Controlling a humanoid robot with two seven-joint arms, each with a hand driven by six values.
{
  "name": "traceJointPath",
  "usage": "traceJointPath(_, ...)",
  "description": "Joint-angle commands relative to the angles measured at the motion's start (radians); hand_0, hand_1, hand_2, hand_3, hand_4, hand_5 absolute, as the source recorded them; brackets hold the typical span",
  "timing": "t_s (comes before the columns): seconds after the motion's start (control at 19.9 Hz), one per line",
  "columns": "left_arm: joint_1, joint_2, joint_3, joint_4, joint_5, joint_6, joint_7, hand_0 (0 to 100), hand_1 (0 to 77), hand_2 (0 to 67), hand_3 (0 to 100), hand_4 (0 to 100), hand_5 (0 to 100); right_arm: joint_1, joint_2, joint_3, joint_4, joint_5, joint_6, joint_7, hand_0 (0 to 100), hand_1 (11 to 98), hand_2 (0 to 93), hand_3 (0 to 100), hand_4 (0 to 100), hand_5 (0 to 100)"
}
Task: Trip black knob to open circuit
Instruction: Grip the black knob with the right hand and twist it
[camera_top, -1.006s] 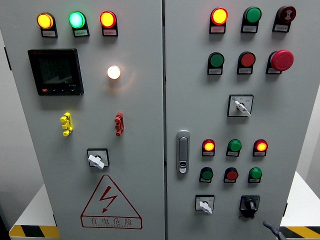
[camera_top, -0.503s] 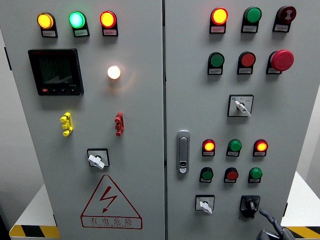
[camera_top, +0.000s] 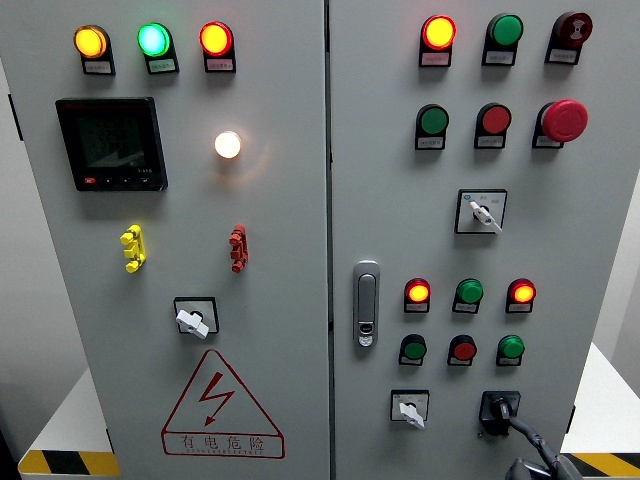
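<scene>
Head view: right hand (camera_top: 528, 452) has risen from the bottom edge since a second ago, one finger (camera_top: 517, 427) now reaching the black knob (camera_top: 499, 409) just above it, grip not closed around anything I can tell, knob apparently unturned, trip still to do; left hand unseen.

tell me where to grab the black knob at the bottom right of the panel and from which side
Pinch the raised black bar of the black knob across its two flat sides, coming straight at the panel face from below right, where the right hand is. The bar stands proud of its square plate, so fingers can straddle it and twist.
</scene>
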Motion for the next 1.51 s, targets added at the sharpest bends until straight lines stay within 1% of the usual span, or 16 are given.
traceJointPath(0.0, 0.0, 0.0, 0.0, 0.0, 0.0, 0.0, 0.0, 0, 0.0, 19.5, 26, 10, 9, 0.001, 0.0, -0.008, -0.002, 0.0, 0.0, 0.0, 100, 86.1, 0.0, 84, 96, 97)
traceJointPath(0.6, 0.0, 0.0, 0.0, 0.0, 0.0, 0.0, 0.0, 0, 0.0, 19.5, 26, 10, 9, 0.001, 0.0, -0.035, 0.0, 0.0, -0.002, -0.002, 100, 85.5, 0.0, 84, 96, 98)
traceJointPath(0.65, -0.001, 0.0, 0.0, 0.0, 0.0, 0.0, 0.0, 0, 0.0, 19.5, 26, 10, 9, 0.001, 0.0015, -0.043, 0.0, 0.0, -0.002, -0.002, 100, 85.5, 0.0, 84, 96, 98)
traceJointPath(0.7, -0.001, 0.0, 0.0, 0.0, 0.0, 0.0, 0.0, 0, 0.0, 19.5, 26, 10, 9, 0.001, 0.0, -0.046, 0.001, 0.0, -0.002, -0.002, 100, 85.4, 0.0, 84, 96, 98)
traceJointPath(1.01, 0.0, 0.0, 0.0, 0.0, 0.0, 0.0, 0.0, 0, 0.0, 19.5, 26, 10, 9, 0.001, 0.0, -0.058, 0.004, 0.0, -0.003, -0.006, 100, 85.2, 0.0, 84, 96, 98)
traceJointPath(1.06, 0.0, 0.0, 0.0, 0.0, 0.0, 0.0, 0.0, 0, 0.0, 19.5, 26, 10, 9, 0.001, 0.0015, -0.064, 0.006, 0.0, -0.003, -0.006, 100, 85.2, 0.0, 84, 96, 98)
traceJointPath(1.11, 0.0, 0.0, 0.0, 0.0, 0.0, 0.0, 0.0, 0, 0.0, 19.5, 26, 10, 9, 0.001, 0.0015, -0.066, 0.006, 0.0, -0.003, -0.005, 100, 85.1, 0.0, 84, 97, 98)
traceJointPath(1.16, 0.0, 0.0, 0.0, 0.0, 0.0, 0.0, 0.0, 0, 0.0, 19.5, 26, 10, 9, 0.001, 0.0, -0.066, 0.007, 0.0, -0.002, -0.006, 100, 85.1, 0.0, 84, 97, 98)
traceJointPath(1.21, 0.0, 0.0, 0.0, 0.0, 0.0, 0.0, 0.0, 0, 0.0, 19.5, 26, 10, 9, 0.001, 0.0015, -0.068, 0.007, 0.0, -0.003, -0.006, 100, 85.1, 0.0, 84, 97, 98)
traceJointPath(1.26, 0.0, 0.0, 0.0, 0.0, 0.0, 0.0, 0.0, 0, 0.0, 19.5, 26, 10, 9, 0.001, 0.0, -0.068, 0.007, 0.0, -0.002, -0.006, 100, 85.0, 0.0, 84, 97, 98)
traceJointPath(1.36, 0.0, 0.0, 0.0, 0.0, 0.0, 0.0, 0.0, 0, 0.0, 19.5, 26, 10, 9, 0.001, 0.0, -0.071, 0.007, 0.0, -0.002, -0.006, 100, 84.8, 0.0, 84, 97, 99)
traceJointPath(1.41, 0.0, 0.0, 0.0, 0.0, 0.0, 0.0, 0.0, 0, 0.0, 19.5, 26, 10, 9, 0.001, 0.0015, -0.071, 0.009, 0.0, -0.002, -0.006, 100, 84.8, 0.0, 84, 97, 99)
traceJointPath(1.46, 0.0, 0.0, 0.0, 0.0, 0.0, 0.0, 0.0, 0, 0.0, 19.5, 26, 10, 9, 0.001, 0.0015, -0.071, 0.009, 0.0, -0.003, -0.006, 100, 84.7, 0.0, 84, 97, 99)
